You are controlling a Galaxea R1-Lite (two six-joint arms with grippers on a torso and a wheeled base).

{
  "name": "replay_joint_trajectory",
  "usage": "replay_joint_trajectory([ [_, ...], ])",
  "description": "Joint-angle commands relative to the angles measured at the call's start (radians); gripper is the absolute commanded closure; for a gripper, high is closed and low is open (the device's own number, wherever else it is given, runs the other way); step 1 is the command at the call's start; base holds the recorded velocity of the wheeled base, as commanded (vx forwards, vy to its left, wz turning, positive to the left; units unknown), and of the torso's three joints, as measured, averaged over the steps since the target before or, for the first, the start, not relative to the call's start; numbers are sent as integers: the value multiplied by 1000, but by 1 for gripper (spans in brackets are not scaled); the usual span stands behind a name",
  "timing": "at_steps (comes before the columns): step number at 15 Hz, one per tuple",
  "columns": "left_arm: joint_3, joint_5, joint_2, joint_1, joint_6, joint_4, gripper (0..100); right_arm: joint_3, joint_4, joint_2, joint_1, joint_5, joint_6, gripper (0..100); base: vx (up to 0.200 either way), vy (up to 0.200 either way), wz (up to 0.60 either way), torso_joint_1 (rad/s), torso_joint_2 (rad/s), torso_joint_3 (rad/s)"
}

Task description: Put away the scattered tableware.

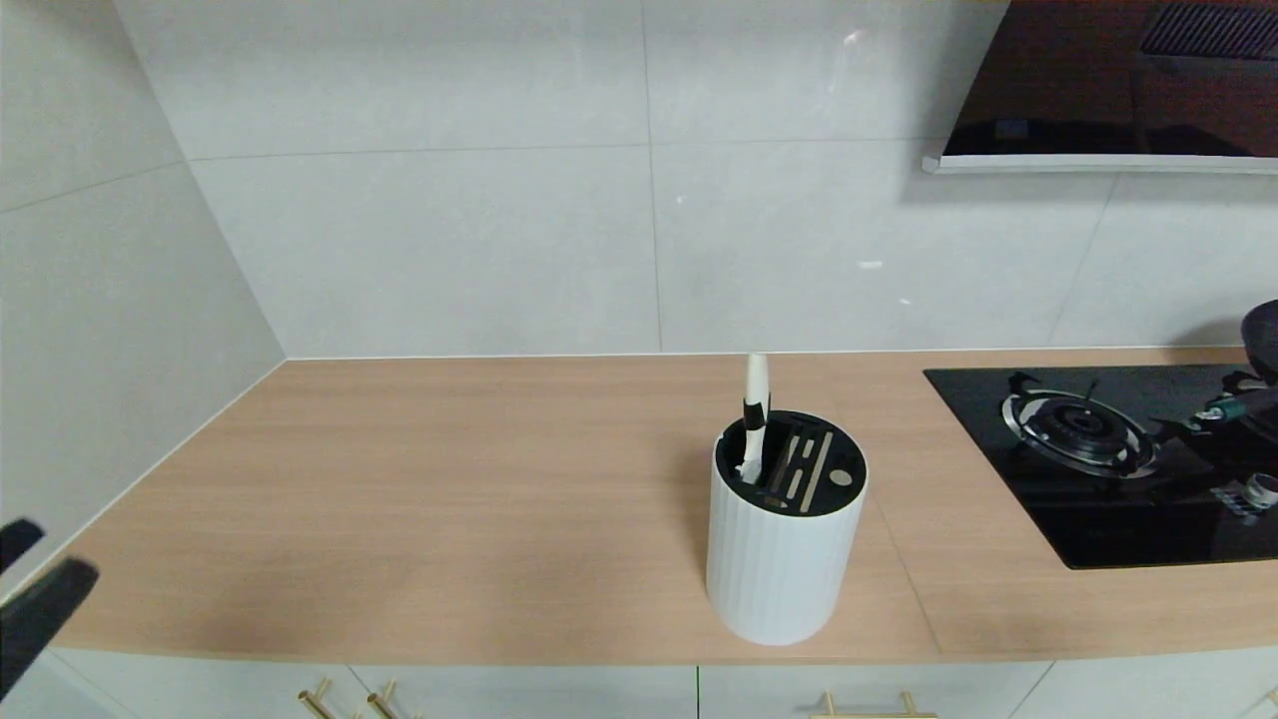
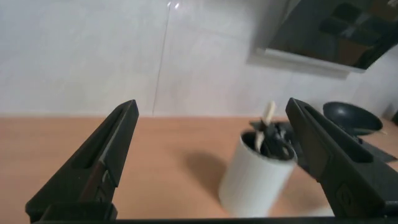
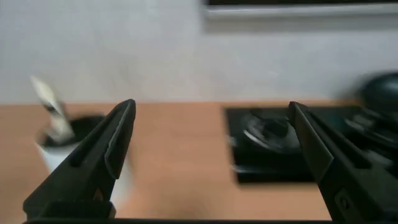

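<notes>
A white ribbed utensil holder (image 1: 784, 539) with a black slotted top stands on the wooden counter (image 1: 449, 499), near its front edge. A white-handled utensil (image 1: 755, 419) with a black band sticks upright out of it. My left gripper (image 2: 211, 155) is open with nothing between its fingers, and the holder (image 2: 258, 177) lies ahead of it. Its dark fingers (image 1: 40, 599) show at the head view's lower left edge. My right gripper (image 3: 211, 155) is open and empty too, with the holder (image 3: 65, 155) off to one side.
A black gas hob (image 1: 1108, 449) with a burner is set into the counter at the right, with a dark pan (image 1: 1263, 335) at its far edge. A range hood (image 1: 1108, 90) hangs above. Tiled walls close the back and left. Drawer handles (image 1: 349, 704) sit below.
</notes>
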Motion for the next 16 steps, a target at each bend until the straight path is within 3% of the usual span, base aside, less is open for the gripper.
replay_joint_trajectory([
  [1, -163, -4, -436, 28, -18, 444, 0, -7, 19, -147, -84, -4, -8, 0, 0, 0, 0, 0, 0, 0],
  [2, -163, -2, -438, 28, -18, 443, 0, -6, 19, -147, -85, -6, -8, 0, 0, 0, 0, 0, 0, 0],
  [4, -83, 96, -436, 41, -13, 300, 0, 27, 24, -181, -182, 5, -5, 0, 0, 0, 0, 0, 0, 0],
  [6, -58, 70, -473, 125, -16, 291, 0, 83, 24, -225, -220, 30, -5, 0, 0, 0, 0, 0, 0, 0],
  [7, -28, 15, -531, 159, -15, 342, 0, 135, 16, -230, -223, 27, -3, 0, 0, 0, 0, 0, 0, 0],
  [8, 25, 25, -531, 159, -10, 337, 0, 165, 12, -241, -220, 30, -3, 0, 0, 0, 0, 0, 0, 0],
  [9, 78, 32, -531, 159, 21, 323, 0, 204, 10, -245, -217, 34, -1, 0, 0, 0, 0, 0, 0, 0],
  [10, 149, 32, -531, 159, 102, 325, 0, 258, -1, -245, -217, 37, 0, 0, 0, 0, 0, 0, 0, 0],
  [11, 196, 36, -531, 159, 157, 325, 0, 295, -16, -245, -217, 37, 5, 0, 0, 0, 0, 0, 0, 0],
  [12, 210, 71, -531, 159, 212, 427, 0, 369, -62, -245, -217, 42, 11, 0, 0, 0, 0, 0, 0, 0],
  [14, 210, 243, -531, 159, 332, 523, 0, 372, 1, -247, -217, 80, 52, 0, 0, 0, 0, 0, 0, 0],
  [16, 212, 257, -531, 159, 370, 532, 0, 372, 12, -247, -217, 151, 94, 0, 0, 0, 0, 0, 0, 0],
])
